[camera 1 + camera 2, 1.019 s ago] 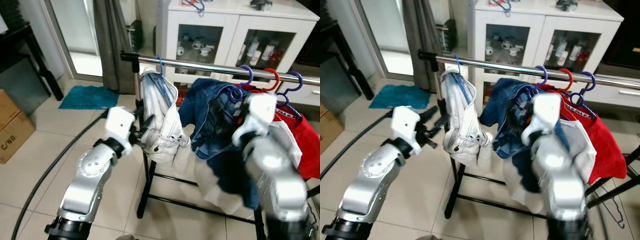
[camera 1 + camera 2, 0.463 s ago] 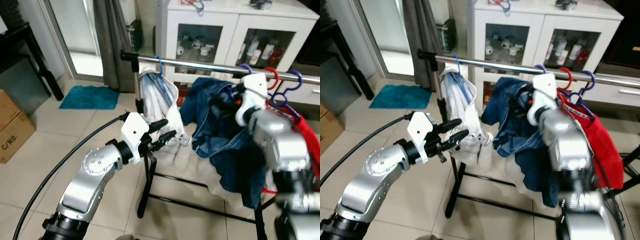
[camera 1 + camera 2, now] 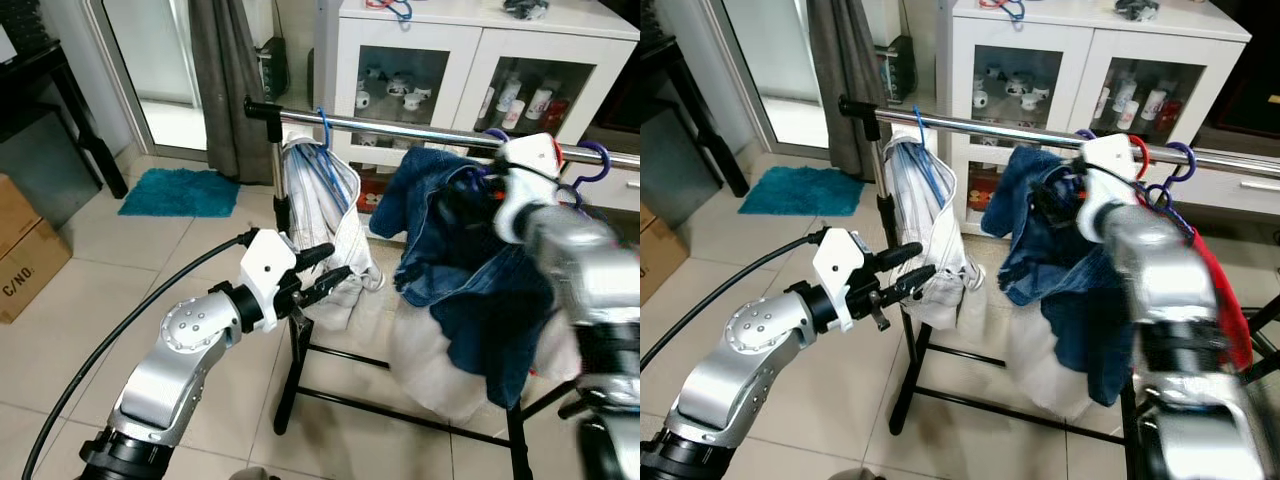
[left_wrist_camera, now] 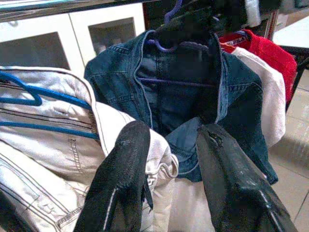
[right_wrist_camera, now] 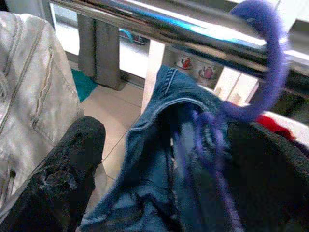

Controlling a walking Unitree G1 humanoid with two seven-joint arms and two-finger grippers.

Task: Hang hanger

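pale floor tiles spread under a black garment rack. nearest, the left gripper point(image 3: 322, 272) hangs with fingers spread, empty, beside a soft white jacket point(image 3: 322, 222). further, the right gripper point(image 3: 1060, 197) is open around the purple hanger point(image 5: 263, 72), its thin stiff plastic hook at the shiny steel rail point(image 3: 420, 132). the floppy denim jacket point(image 3: 470, 270) makes it bottom-heavy; probably best held at the neck.

One chrome rail point(image 3: 420, 131) carries four hooked hangers: one blue point(image 3: 322, 128), two purple point(image 3: 1168, 175), one red point(image 3: 1139, 157). Four garments hang there: a white jacket point(image 3: 325, 215), a denim jacket point(image 3: 470, 270), a white top point(image 4: 268, 92) and a red one point(image 4: 260, 50). Two hands: left hand point(image 3: 325, 270), right hand point(image 3: 1055, 200).
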